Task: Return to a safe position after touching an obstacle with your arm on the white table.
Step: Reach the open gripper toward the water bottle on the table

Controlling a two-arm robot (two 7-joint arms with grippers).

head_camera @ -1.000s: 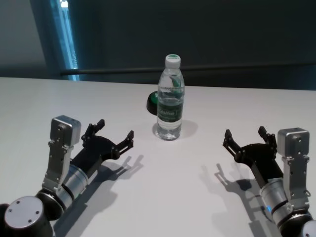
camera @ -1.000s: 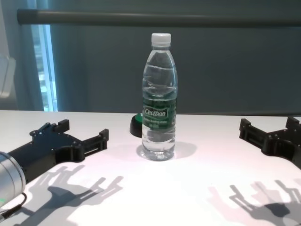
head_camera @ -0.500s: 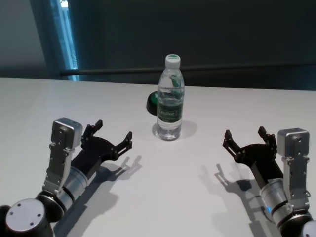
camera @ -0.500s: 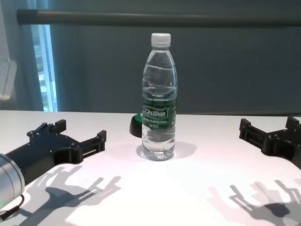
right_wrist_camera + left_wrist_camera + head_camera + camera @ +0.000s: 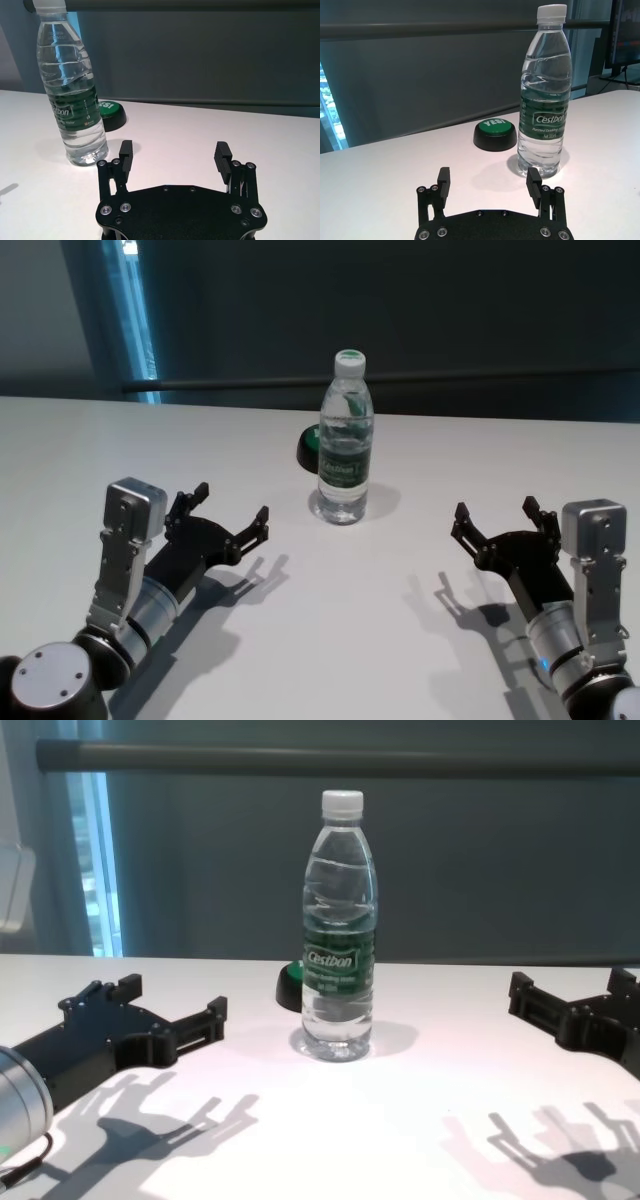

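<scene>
Head view: Cestbon water bottle [image 5: 344,438] stands upright, capped, mid-desk on the white desk [image 5: 330,640]. Green-topped black button [image 5: 308,448] sits just behind it on the robot's left; whether the two touch cannot be told. Left tool [image 5: 233,512] low over the desk, near-left of the bottle, fingers spread, grasping nothing, apart from the bottle. Right tool [image 5: 497,518] low at near-right, well apart from the bottle, likewise released.
</scene>
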